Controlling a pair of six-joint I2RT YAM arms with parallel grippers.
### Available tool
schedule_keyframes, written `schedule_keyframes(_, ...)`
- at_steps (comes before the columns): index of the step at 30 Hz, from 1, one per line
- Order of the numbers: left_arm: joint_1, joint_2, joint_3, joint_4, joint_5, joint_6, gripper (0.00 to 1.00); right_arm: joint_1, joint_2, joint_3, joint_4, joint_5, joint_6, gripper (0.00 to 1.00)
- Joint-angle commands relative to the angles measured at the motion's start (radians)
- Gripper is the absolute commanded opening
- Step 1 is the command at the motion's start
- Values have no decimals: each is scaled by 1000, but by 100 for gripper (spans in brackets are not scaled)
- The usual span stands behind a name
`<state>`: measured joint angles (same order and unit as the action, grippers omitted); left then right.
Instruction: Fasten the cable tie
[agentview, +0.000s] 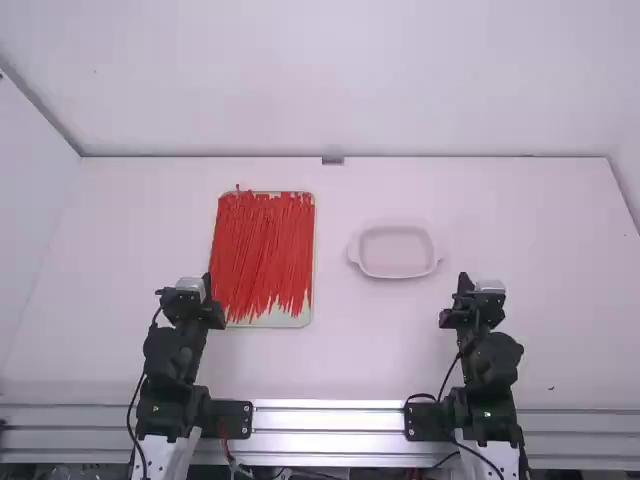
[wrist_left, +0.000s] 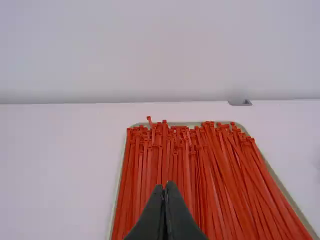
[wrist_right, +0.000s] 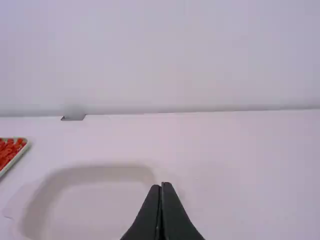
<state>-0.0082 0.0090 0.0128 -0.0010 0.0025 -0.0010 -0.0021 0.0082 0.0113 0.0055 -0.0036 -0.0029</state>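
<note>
Red cable ties (agentview: 262, 255) lie unfastened, straight and parallel, heaped on a tray (agentview: 308, 318).

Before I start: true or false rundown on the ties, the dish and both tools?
1. The red cable ties lie in a heap on a tray. True.
2. The left tool holds a cable tie. False: it is shut with nothing in it.
3. The white dish sits beside the tray, on the right arm's side. True.
4. A cable tie lies in the dish. False: the ties are all on the tray.
5. The right tool is wide open. False: it is shut.
</note>
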Motion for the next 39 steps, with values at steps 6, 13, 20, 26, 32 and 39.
schedule_keyframes(6,0,6,8,1,2,0,1,0,7,6,6,-4,-1,1)
schedule_keyframes(13,-1,54,66,-24,18,-2,6,5,67,57,3,-37,4,6)
schedule_keyframes(20,-3,165,168,-67,61,-4,14,30,194,159,-36,-81,-3,15)
schedule_keyframes(26,-4,306,273,-117,126,11,22,87,329,258,-77,-57,5,23)
schedule_keyframes(32,-6,475,412,-182,176,-13,35,165,496,390,-128,-53,-3,35)
schedule_keyframes(39,-9,619,572,-308,155,-13,48,213,665,535,-237,-8,15,48)
